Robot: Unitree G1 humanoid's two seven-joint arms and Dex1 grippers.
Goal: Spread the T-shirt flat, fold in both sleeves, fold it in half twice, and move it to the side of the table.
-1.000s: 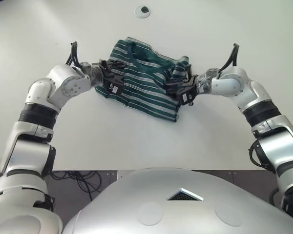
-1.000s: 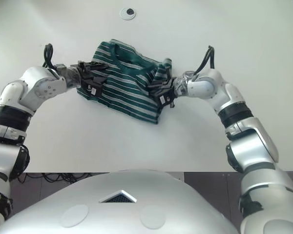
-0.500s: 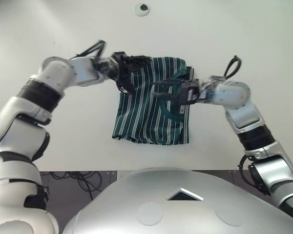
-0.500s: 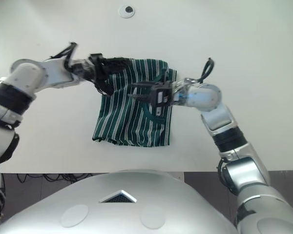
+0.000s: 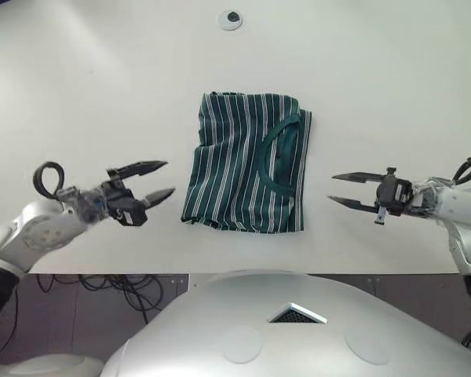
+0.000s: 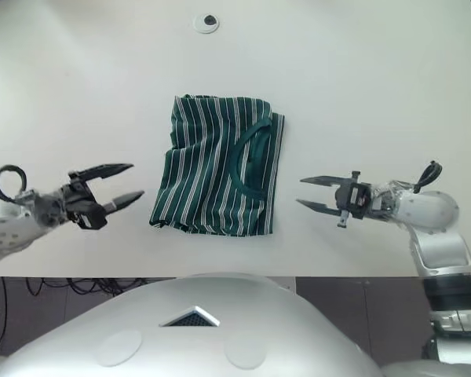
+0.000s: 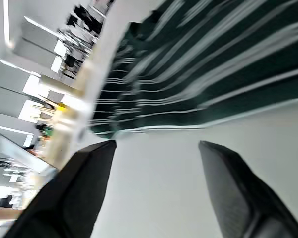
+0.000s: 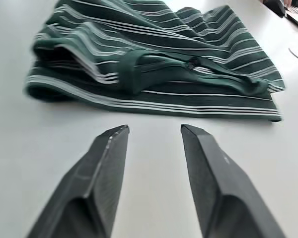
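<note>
The white tabletop (image 5: 78,94) takes up most of the scene, and its near edge runs just in front of the robot. On it, about in the middle between the two arms, lies the T-shirt (image 5: 247,165). It is dark green with thin white stripes and is folded into a compact block, somewhat longer away from the robot than across. The stripes run along its long side. The round neckline lies on top, on the half toward the robot's right. The near edge is a little uneven, and the near left corner sticks out slightly. In the right wrist view, several layers of cloth are stacked at the side edge, resting flat on the tabletop.

The left pincer (image 5: 169,177) is low over the tabletop, close to the near left corner of the T-shirt but not touching it. Its two dark fingers are spread wide, point toward the cloth and hold nothing. The right pincer (image 5: 333,188) is on the opposite side, a bit farther from the cloth. Its fingers are also parted, aimed at the T-shirt's side edge, with nothing between them.

Below the near edge, on the robot's left, some dark cables (image 5: 125,287) lie on the floor. A small round disc (image 5: 230,18) with a dark centre sits at the far side of the tabletop, well apart from the T-shirt.
</note>
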